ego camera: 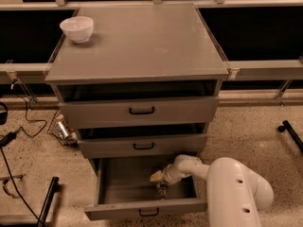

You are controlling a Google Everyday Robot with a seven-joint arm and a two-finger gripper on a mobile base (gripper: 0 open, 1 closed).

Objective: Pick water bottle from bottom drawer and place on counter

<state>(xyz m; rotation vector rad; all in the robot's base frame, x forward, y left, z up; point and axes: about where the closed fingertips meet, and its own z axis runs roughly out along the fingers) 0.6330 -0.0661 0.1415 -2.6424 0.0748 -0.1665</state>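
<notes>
The bottom drawer (124, 184) of the grey cabinet is pulled out, and its dark floor shows. My white arm comes in from the lower right and bends down into the drawer's right half. The gripper (162, 185) hangs low there, close to the drawer floor. Right under it lies a small glinting shape (162, 190) that looks like the water bottle, mostly hidden by the gripper. The counter (142, 41) is the flat grey top of the cabinet, well above the arm.
A white bowl (77, 29) stands on the counter's far left corner. The two upper drawers are slightly open. Left of the cabinet, a wire basket (62, 128) and cables (19, 126) lie on the floor. A black stand leg (47, 200) is lower left and another (292, 132) at right.
</notes>
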